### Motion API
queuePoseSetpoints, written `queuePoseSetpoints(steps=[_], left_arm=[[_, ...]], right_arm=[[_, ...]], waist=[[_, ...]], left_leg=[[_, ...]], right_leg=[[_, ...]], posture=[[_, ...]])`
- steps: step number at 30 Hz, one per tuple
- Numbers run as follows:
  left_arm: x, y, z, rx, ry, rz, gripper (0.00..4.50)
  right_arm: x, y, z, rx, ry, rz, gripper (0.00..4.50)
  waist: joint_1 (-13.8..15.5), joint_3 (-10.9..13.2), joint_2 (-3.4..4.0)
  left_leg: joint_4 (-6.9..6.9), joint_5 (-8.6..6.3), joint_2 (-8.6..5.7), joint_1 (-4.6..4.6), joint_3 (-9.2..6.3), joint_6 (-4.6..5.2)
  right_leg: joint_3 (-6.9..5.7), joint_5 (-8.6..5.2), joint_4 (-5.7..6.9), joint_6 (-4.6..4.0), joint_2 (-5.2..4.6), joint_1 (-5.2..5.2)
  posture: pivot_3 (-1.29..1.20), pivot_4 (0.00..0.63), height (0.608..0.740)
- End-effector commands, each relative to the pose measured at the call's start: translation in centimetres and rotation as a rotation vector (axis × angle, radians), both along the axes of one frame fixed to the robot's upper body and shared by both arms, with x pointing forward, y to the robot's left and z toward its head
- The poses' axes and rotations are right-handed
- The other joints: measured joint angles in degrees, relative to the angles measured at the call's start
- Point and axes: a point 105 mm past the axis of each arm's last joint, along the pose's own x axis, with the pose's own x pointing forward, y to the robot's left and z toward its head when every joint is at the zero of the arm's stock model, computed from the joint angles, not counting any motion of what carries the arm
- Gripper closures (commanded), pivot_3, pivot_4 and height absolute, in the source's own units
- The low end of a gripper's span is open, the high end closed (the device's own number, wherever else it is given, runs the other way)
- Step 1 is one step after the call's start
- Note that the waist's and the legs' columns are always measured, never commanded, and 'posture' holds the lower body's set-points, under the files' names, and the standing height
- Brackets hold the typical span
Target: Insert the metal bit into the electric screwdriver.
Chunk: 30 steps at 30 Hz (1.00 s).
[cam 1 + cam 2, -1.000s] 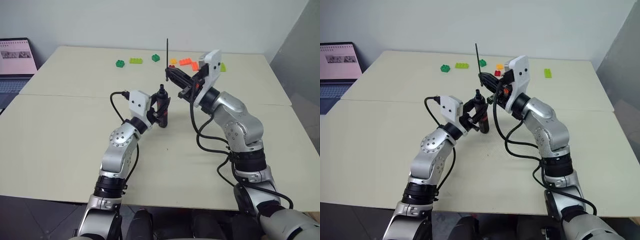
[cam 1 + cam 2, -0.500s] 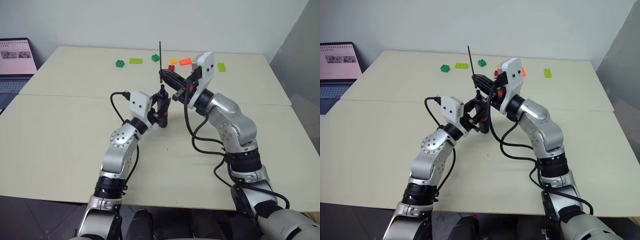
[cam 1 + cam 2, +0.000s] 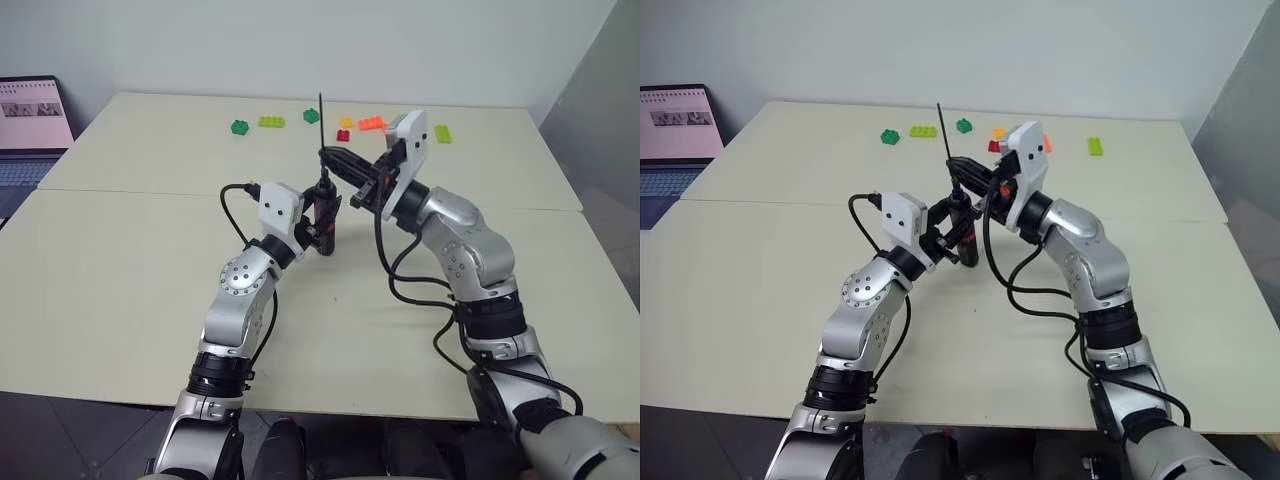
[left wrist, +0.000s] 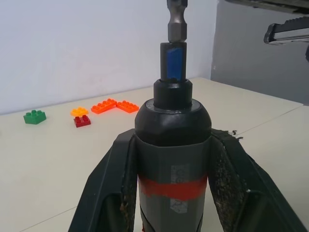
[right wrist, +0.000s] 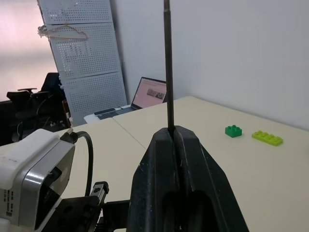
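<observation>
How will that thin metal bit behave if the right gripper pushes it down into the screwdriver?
The metal bit looks straight and rigid, so it probably won't flex. Pinched low by the right gripper, with a long smooth shaft above, it may slip or pivot between the fingers. The electric screwdriver, clamped upright in the left gripper, should stay put.

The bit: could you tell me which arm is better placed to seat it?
Probably the right. Its gripper is shut on the bit, whose hex end sits at the screwdriver's blue tip. The left gripper only holds the screwdriver upright.

Smooth metal bit (image 5: 168, 72), matt table (image 3: 120, 260)
</observation>
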Motion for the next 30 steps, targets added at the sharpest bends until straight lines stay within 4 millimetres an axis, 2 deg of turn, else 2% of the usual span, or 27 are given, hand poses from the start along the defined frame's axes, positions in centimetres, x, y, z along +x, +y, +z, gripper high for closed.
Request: queuePoseSetpoints(steps=[1, 18, 30], left_arm=[[0.01, 0.44, -0.29, 0.021, 0.007, 0.017, 2.84], [0.08, 0.60, -0.21, 0.023, 0.005, 0.023, 2.84], [0.20, 0.71, -0.22, 0.026, 0.008, 0.026, 2.84]], right_arm=[[-0.33, -0.20, 2.04, 0.036, -0.067, 0.020, 4.50], [0.18, -0.48, 1.23, 0.008, -0.052, 0.018, 4.50], [-0.49, -0.58, 2.03, 0.021, -0.066, 0.044, 4.50]], waist=[[0.00, 0.00, 0.00], [0.01, 0.00, 0.00], [0.01, 0.00, 0.00]], left_leg=[[0.00, 0.00, 0.00, 0.00, 0.00, 0.00], [-0.01, 0.00, 0.00, 0.00, 0.00, 0.00], [-0.01, 0.00, 0.00, 0.00, 0.00, 0.00]], right_leg=[[0.00, 0.00, 0.00, 0.00, 0.00, 0.00], [0.00, 0.00, -0.01, 0.00, 0.00, 0.00], [0.00, 0.00, -0.01, 0.00, 0.00, -0.01]], posture=[[0.00, 0.150, 0.740], [0.00, 0.150, 0.740], [0.00, 0.150, 0.740]])
